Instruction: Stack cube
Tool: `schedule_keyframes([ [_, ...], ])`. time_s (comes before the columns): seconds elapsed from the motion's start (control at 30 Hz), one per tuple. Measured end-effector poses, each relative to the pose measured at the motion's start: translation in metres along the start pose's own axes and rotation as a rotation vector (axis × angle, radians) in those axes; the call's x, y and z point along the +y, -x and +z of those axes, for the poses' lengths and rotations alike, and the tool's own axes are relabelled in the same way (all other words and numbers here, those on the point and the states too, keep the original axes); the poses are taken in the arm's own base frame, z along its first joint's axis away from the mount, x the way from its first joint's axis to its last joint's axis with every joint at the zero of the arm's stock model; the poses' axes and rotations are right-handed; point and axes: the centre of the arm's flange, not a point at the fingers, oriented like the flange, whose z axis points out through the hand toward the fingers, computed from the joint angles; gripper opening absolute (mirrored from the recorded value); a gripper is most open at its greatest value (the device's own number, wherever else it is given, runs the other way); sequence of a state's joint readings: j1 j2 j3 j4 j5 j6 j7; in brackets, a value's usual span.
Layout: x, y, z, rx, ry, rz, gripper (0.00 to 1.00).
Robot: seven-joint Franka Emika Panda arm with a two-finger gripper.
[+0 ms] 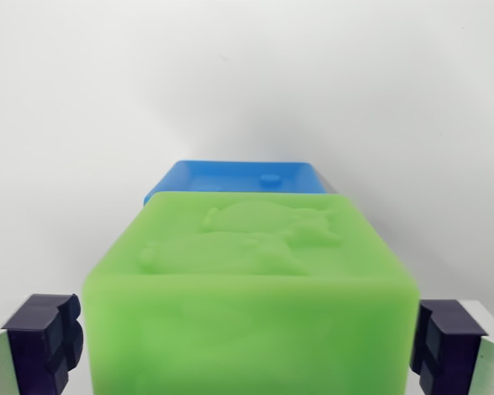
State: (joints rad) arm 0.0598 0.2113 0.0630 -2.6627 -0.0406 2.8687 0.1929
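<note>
1. the green cube (251,284) sat between the two dark pads (43,339) of the pincer (249,341).
2. the pads were right at its sides, gripping it.
3. the blue cube (239,178) peeked out behind it on the white surface (66,123).

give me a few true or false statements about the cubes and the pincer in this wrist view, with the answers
1. The green cube sits between the two fingertips of the pincer. True.
2. A red cube lies beyond the green one. False: the cube beyond it is a blue cube.
3. The green cube's top face bears a raised relief. True.
4. The blue cube is nearer the camera than the green cube. False: the green cube is in front and hides most of the blue one.
5. The fingertip pads are orange. False: they are dark purple.
</note>
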Motion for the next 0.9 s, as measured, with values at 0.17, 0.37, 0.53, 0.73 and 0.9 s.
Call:
schedule_keyframes([
  [0.17,0.0,0.0,0.0,0.0,0.0,0.0,1.0],
  [0.37,0.0,0.0,0.0,0.0,0.0,0.0,1.0],
  [0.53,0.0,0.0,-0.001,0.0,0.0,0.0,1.0],
  [0.73,0.0,-0.001,-0.011,0.003,0.001,0.0,1.0],
  [0.9,0.0,-0.001,-0.021,0.004,0.001,0.001,1.0],
])
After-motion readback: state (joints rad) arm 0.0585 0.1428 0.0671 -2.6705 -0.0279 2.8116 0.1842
